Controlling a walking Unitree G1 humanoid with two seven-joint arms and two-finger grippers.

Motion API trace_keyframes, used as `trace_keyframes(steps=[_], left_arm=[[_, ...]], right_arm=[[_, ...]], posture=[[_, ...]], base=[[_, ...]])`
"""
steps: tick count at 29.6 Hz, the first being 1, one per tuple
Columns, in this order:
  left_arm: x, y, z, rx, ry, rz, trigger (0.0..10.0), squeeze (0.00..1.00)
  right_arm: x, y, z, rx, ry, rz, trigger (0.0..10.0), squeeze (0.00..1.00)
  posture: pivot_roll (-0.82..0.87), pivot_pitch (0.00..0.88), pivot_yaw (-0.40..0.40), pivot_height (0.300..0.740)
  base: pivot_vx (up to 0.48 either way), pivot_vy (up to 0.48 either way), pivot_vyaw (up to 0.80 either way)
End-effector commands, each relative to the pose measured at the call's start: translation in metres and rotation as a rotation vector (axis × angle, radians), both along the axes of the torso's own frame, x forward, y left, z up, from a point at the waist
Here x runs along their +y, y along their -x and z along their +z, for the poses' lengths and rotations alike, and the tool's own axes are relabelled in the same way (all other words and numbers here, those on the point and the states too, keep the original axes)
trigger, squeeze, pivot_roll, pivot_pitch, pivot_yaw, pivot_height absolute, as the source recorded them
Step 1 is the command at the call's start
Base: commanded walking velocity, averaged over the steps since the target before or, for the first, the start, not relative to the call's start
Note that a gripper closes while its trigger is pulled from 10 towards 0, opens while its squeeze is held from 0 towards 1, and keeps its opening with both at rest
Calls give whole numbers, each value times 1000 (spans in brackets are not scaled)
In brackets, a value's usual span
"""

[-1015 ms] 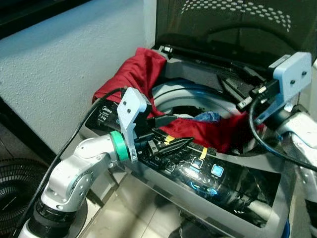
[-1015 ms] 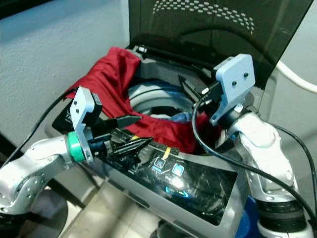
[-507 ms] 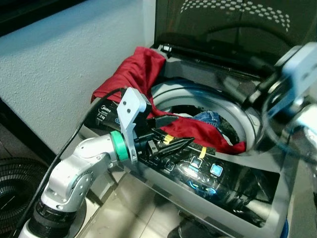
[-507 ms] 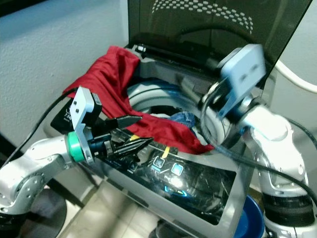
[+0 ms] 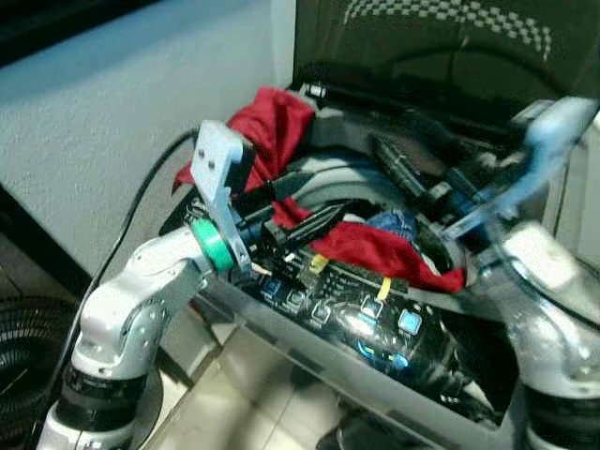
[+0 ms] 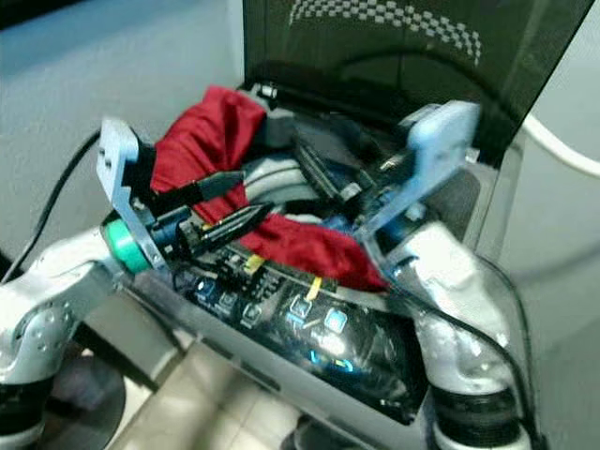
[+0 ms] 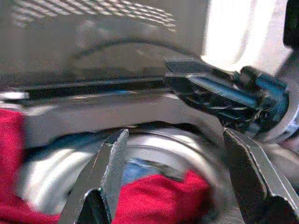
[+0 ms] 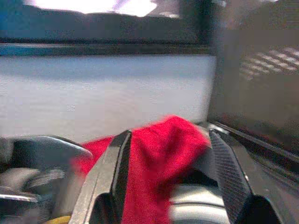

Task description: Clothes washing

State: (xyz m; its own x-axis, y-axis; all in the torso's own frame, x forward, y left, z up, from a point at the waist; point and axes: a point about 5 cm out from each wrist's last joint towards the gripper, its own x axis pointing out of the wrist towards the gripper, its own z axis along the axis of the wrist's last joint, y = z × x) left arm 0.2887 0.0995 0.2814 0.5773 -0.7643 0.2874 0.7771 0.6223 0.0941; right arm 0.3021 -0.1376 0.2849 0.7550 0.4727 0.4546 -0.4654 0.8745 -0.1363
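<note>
Top-loading washing machine standing with its dark lid raised against the far side, beside a pale textured wall on the left. A red garment is lying across the drum opening — one part is draping over the near rim just behind the control panel, while another part is bunching up over the far-left corner of the machine. A blue piece of clothing is showing inside the drum, just beyond the red fabric.

The left pincer is hovering over the near-left rim of the drum, above the lit buttons of the panel; its two black fingers are standing apart with nothing between them. In the left wrist view, the left pincer is pointing across the drum toward the lid, with the red cloth and the blue item lying below the spread fingers.

The right pincer is reaching over the far-right part of the opening, angled toward the left — the right arm appears blurred in the head views. In the right wrist view, the right pincer is spread wide and empty, looking toward the red garment heaped at the far-left corner, with the wall behind it.

A black fan guard is sitting on the floor at the near left.
</note>
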Motion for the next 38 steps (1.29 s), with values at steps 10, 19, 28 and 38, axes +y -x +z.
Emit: trace_keyframes(steps=[10,19,28,38], left_arm=[[23,-23,-6,7,85,376,10000,0],[25,-31,-8,25,126,438,10000,0],[19,-36,-11,27,150,462,10000,0],[16,-38,-12,27,154,459,10000,0]], right_arm=[[-16,-11,-31,79,-177,-396,10000,0],[-7,-15,-40,88,-192,-395,10000,0],[-3,-18,-39,70,-186,-399,10000,0],[-2,-17,-40,53,-184,-394,10000,0]], posture=[[62,33,57,740],[57,12,44,740],[48,0,34,740],[42,0,38,740]], base=[[0,0,0],[0,0,0],[0,0,0],[0,0,0]])
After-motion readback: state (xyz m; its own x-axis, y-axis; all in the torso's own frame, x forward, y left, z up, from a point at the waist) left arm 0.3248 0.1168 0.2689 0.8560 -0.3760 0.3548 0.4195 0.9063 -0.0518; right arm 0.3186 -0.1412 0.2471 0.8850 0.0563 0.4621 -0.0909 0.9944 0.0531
